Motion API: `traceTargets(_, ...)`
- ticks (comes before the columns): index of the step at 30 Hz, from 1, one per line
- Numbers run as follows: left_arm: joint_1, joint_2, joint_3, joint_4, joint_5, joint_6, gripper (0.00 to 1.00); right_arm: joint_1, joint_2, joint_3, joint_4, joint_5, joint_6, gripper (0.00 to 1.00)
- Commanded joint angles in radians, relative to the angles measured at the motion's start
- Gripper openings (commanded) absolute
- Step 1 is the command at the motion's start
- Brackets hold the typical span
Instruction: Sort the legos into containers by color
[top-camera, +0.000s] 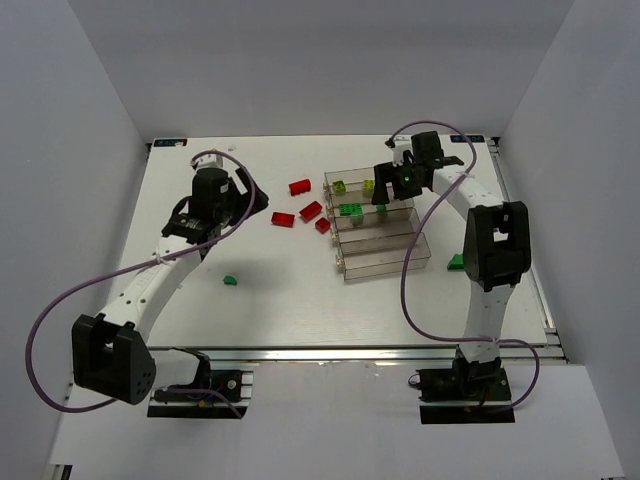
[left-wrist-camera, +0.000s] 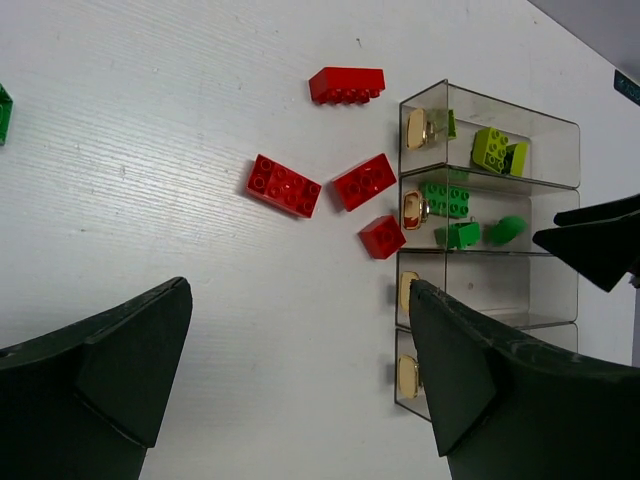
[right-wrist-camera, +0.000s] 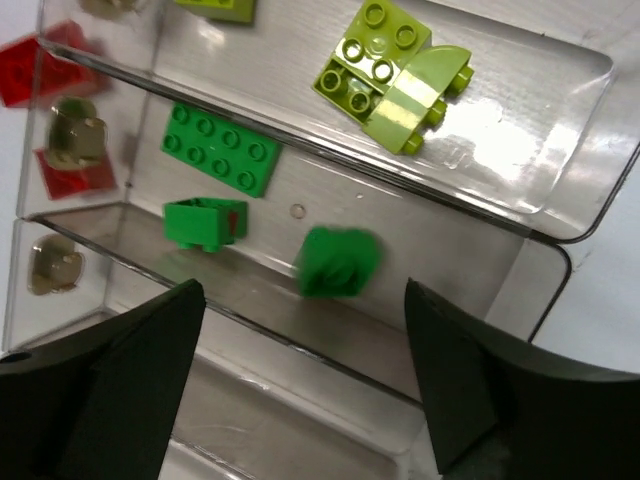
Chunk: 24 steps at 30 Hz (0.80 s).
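Note:
Four clear trays (top-camera: 420, 255) stand in a slanted row right of centre. The far tray (right-wrist-camera: 590, 90) holds yellow-green bricks (right-wrist-camera: 385, 60). The second tray (right-wrist-camera: 545, 275) holds a flat green brick (right-wrist-camera: 220, 150), a small green brick (right-wrist-camera: 203, 222) and a blurred green brick (right-wrist-camera: 338, 262). My right gripper (right-wrist-camera: 303, 287) is open and empty above that tray, also in the top view (top-camera: 385, 197). Several red bricks (left-wrist-camera: 285, 186) lie on the table left of the trays. My left gripper (left-wrist-camera: 300, 290) is open and empty above the table near them. No purple brick shows.
A green brick (top-camera: 230, 280) lies alone on the table left of centre. Another green brick (top-camera: 456, 262) lies right of the trays beside the right arm. The two nearer trays (left-wrist-camera: 500, 285) look empty. White walls surround the table.

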Motion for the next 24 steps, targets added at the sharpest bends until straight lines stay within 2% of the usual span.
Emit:
traceTargets(1,0.012,-0.049,-0.009,-0.012,-0.029,-0.016,0.98,0.002,0.006,0.057,0.035,0.031,-0.032,0.89)
traceTargets(5,0.02,-0.047,0.001,-0.048,-0.064,-0.036,0.98,0.002,-0.011,0.069,0.042,0.025,-0.052,0.89)
traceTargets(7,0.021,-0.046,0.007,-0.086,-0.125,-0.054,0.98,0.002,-0.031,0.07,0.045,0.017,-0.063,0.89)
traceTargets(10,0.026,-0.044,0.014,-0.121,-0.175,-0.062,0.98,0.002,-0.095,0.067,0.052,0.022,-0.146,0.89)
traceTargets(11,0.03,-0.044,0.015,-0.126,-0.179,-0.059,0.98,0.002,-0.155,0.054,0.118,0.031,-0.208,0.89)
traceTargets(14,0.06,-0.032,0.011,-0.164,-0.192,-0.066,0.97,-0.002,-0.344,-0.165,0.335,0.06,-0.301,0.9)
traceTargets(15,0.088,-0.026,0.004,-0.178,-0.192,-0.089,0.95,-0.004,-0.388,-0.302,0.497,0.076,-0.296,0.89)
traceTargets(16,0.104,-0.018,0.001,-0.201,-0.189,-0.099,0.89,-0.013,-0.419,-0.342,0.532,0.014,-0.315,0.89)
traceTargets(17,0.124,0.002,-0.004,-0.207,-0.163,-0.105,0.8,-0.039,-0.437,-0.342,0.502,-0.08,-0.354,0.85)
traceTargets(18,0.164,0.016,-0.011,-0.213,-0.146,-0.109,0.63,-0.047,-0.427,-0.286,0.361,-0.246,-0.405,0.76)
traceTargets(19,0.182,0.029,-0.016,-0.226,-0.13,-0.111,0.54,-0.05,-0.415,-0.251,0.289,-0.313,-0.419,0.5)
traceTargets(21,0.243,0.075,-0.021,-0.235,-0.1,-0.122,0.39,-0.055,-0.373,-0.189,0.142,-0.468,-0.471,0.21)
traceTargets(22,0.262,0.089,-0.024,-0.232,-0.089,-0.126,0.38,-0.053,-0.367,-0.175,0.076,-0.501,-0.482,0.12)
traceTargets(23,0.294,0.105,-0.024,-0.226,-0.081,-0.146,0.39,-0.052,-0.377,-0.19,0.084,-0.522,-0.47,0.13)
traceTargets(24,0.32,0.134,-0.024,-0.217,-0.065,-0.158,0.48,-0.053,-0.39,-0.215,0.097,-0.545,-0.465,0.2)
